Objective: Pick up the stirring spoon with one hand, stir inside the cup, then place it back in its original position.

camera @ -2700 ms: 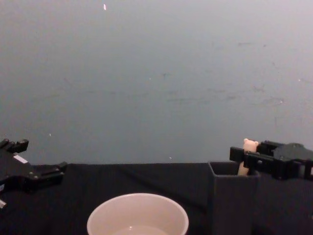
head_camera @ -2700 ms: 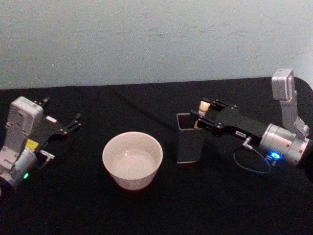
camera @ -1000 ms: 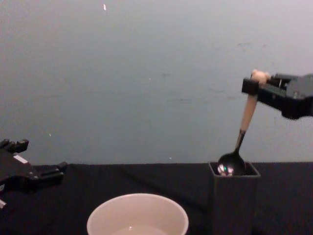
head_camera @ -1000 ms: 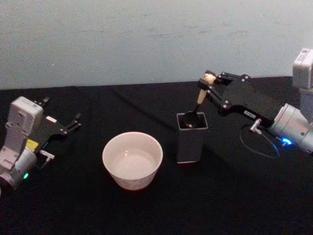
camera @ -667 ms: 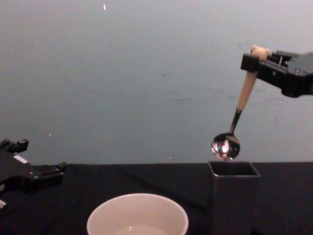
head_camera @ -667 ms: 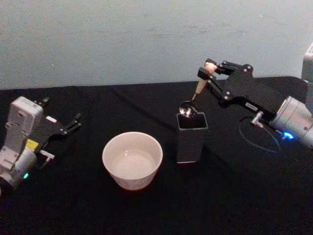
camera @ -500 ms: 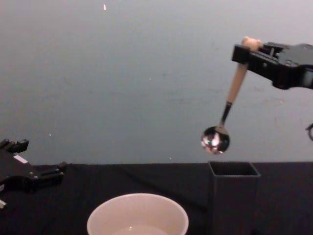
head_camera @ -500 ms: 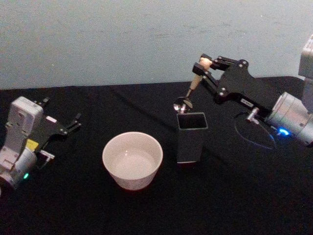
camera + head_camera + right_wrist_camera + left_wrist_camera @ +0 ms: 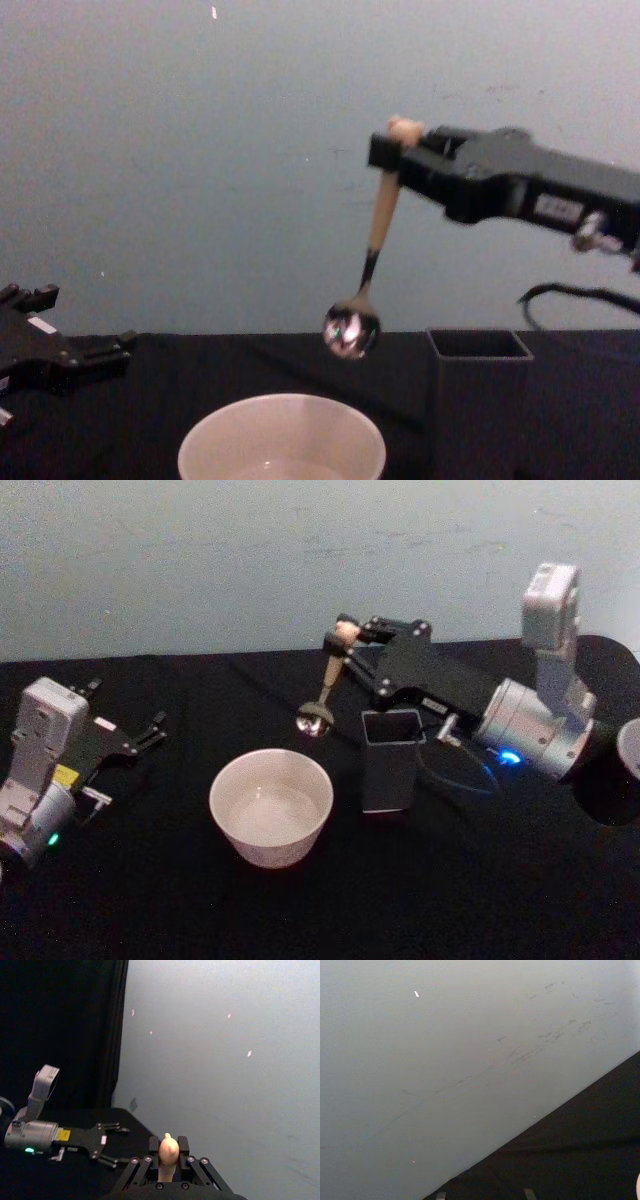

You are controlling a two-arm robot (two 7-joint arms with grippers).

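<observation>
We have the spoon (image 9: 327,680) in the air, clamped high on its handle by the right jaws, with the bear knob poking out above them, as the right wrist view (image 9: 169,1149) shows it between the closed tips. Holding it at the top leaves the whole neck and bowl free below, which is what we need for reaching down into the cup (image 9: 270,858) without the jaws meeting the rim. The spoon (image 9: 375,235) hangs tilted, knob toward the right arm (image 9: 450,690) and bowl swung out to the left, so the bowl leads the way. From the chest view the bowl sits above the cup (image 9: 300,430), over its right part and clear of the rim; from the head view it lies between the cup and the holder (image 9: 388,775), nearer the back. We judge it to be out of the holder (image 9: 478,410) and on its way across, with stirring not yet begun. The holder stands upright just beside the cup on the counter (image 9: 160,900), close enough that the carry is short and the return should be too. Next we need to bring the bowl over the middle of the cup and lower it; the tilt means the bowl could clip the far rim if we drop too soon. The left arm (image 9: 45,770) rests on the counter well to the left, its jaws apart and holding nothing, out of the working path.
</observation>
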